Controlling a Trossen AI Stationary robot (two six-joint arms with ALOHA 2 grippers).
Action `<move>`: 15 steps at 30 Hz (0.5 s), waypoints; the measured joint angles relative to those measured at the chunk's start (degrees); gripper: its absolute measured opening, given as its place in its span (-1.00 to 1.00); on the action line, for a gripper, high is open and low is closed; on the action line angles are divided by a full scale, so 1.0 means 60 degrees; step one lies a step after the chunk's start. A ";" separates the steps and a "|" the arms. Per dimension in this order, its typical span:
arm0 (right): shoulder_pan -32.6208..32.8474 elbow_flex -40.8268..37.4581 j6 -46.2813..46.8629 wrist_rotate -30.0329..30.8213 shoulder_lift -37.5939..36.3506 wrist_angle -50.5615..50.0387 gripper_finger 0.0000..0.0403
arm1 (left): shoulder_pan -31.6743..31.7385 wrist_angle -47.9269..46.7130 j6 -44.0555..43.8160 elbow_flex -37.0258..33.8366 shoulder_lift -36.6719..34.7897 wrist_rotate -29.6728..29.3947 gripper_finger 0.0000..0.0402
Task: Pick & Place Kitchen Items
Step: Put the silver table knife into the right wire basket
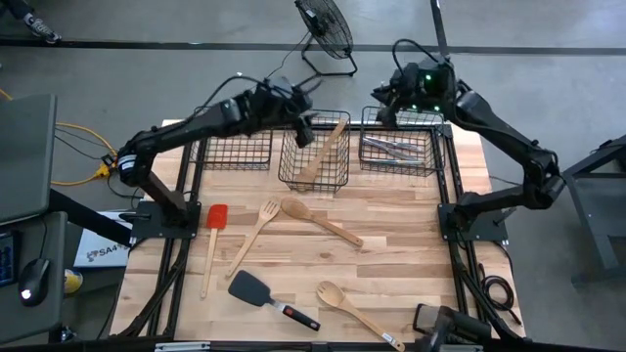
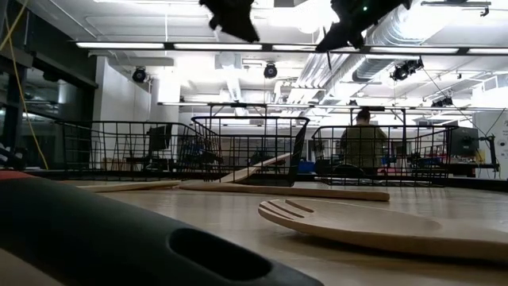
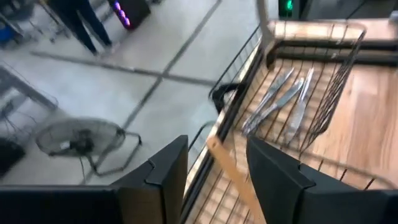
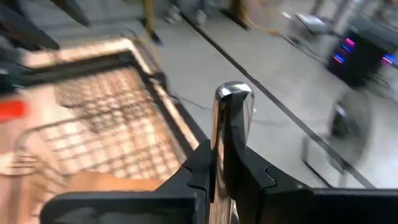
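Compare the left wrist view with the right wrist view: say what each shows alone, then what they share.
Only the left wrist view: the left gripper open above a wooden handle, and silver cutlery lying in the right basket.

Only the right wrist view: the right gripper shut on a silver utensil, with a red spatula head at the edge.

Both: wire baskets on the wooden table and the grey floor beyond.

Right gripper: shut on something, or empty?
Shut on a silver utensil: the right gripper pinches its handle, above the right basket.
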 joint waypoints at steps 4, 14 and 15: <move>0.0016 0.0956 0.0051 0.1096 0.0810 -0.1123 -0.86 | 0.0975 -0.0461 -0.0035 0.0000 -0.0001 0.1339 -0.27; -0.0231 0.2824 0.0375 0.2483 0.2727 -0.3920 -0.86 | 0.3235 -0.0722 0.0409 0.0000 -0.0001 0.3766 -0.42; -0.0286 0.2831 0.0459 0.2595 0.2833 -0.4019 -0.86 | 0.3432 -0.0740 0.0446 0.0000 -0.0001 0.4088 -0.43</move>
